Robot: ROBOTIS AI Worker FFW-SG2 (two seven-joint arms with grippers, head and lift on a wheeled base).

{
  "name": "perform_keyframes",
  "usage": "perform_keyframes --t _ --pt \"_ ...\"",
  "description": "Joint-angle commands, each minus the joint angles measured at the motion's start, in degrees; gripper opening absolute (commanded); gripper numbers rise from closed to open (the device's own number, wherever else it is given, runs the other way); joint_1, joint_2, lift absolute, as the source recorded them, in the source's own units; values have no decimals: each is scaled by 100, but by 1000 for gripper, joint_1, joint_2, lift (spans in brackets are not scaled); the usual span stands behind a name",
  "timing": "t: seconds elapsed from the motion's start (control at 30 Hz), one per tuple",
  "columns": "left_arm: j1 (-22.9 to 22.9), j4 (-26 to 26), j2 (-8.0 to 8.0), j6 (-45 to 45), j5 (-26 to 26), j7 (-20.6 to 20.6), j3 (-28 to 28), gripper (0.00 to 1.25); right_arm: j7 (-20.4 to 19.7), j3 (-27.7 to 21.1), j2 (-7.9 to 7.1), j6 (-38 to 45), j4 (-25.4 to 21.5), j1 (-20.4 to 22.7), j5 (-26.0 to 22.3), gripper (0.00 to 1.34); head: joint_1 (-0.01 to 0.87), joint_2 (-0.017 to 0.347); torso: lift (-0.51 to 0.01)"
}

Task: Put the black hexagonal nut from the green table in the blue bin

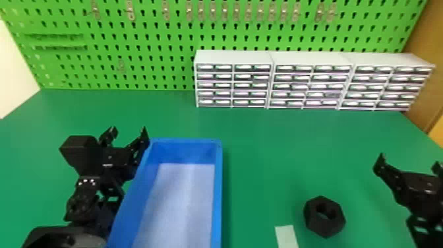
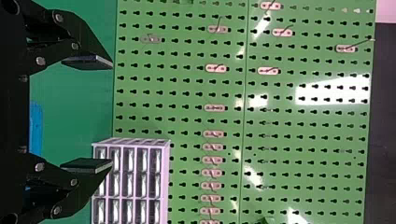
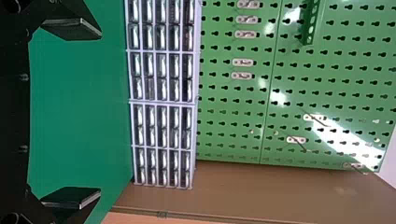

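I'm seeing left claw (image 2: 112,114) and right claw (image 3: 100,113) gaping empty, nut (image 1: 325,227) just sitting on the table (image 1: 263,158); grab and blue bin (image 1: 217,198) drop are remaining.

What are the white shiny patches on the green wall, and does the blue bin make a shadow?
Both wrist views: glare on the green pegboard, probably reflected light. Head view: yes, soft shade along the right side of the blue bin.

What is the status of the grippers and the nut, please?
Left gripper open, left of bin. Right gripper open, right of nut. Nut on table, not in bin. Flat pale strip beside it, seemingly no obstacle.
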Motion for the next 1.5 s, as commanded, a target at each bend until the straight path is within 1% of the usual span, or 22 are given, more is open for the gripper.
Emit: perform_keyframes --t 0.0,0.63,0.83,0.97,1.1,1.3,1.4,1.43,1.47 --pt "-14 3 0 -2 -9 0 22 747 7 6 1 2 5 -18 -3 1218 657 57 -95" --pt "-23 3 0 -2 -44 0 22 747 51 -11 1 81 -74 -18 -47 1218 657 57 -95" --pt "-23 3 0 -2 -53 0 30 747 253 -126 1 257 -188 -18 -82 1216 657 57 -95" --pt "-23 3 0 -2 -62 0 22 747 569 -284 1 485 -285 -53 -135 1216 657 57 -95" --pt "-23 -6 0 -2 -62 0 13 747 1079 -503 1 934 -408 -159 -153 1215 657 57 -95" --pt "-23 -6 0 -2 -70 0 13 747 1887 -776 -34 1531 -443 -343 -109 1213 657 57 -95" --pt "-32 3 0 -2 -79 0 13 747 2318 -855 -104 1892 -443 -475 -100 1213 657 57 -95" --pt "-32 3 0 -2 -79 0 13 747 2424 -864 -122 1971 -452 -510 -100 1213 657 57 -95" --pt "-32 3 0 -2 -88 0 13 747 2494 -846 -175 2085 -469 -528 -100 1213 657 57 -95"
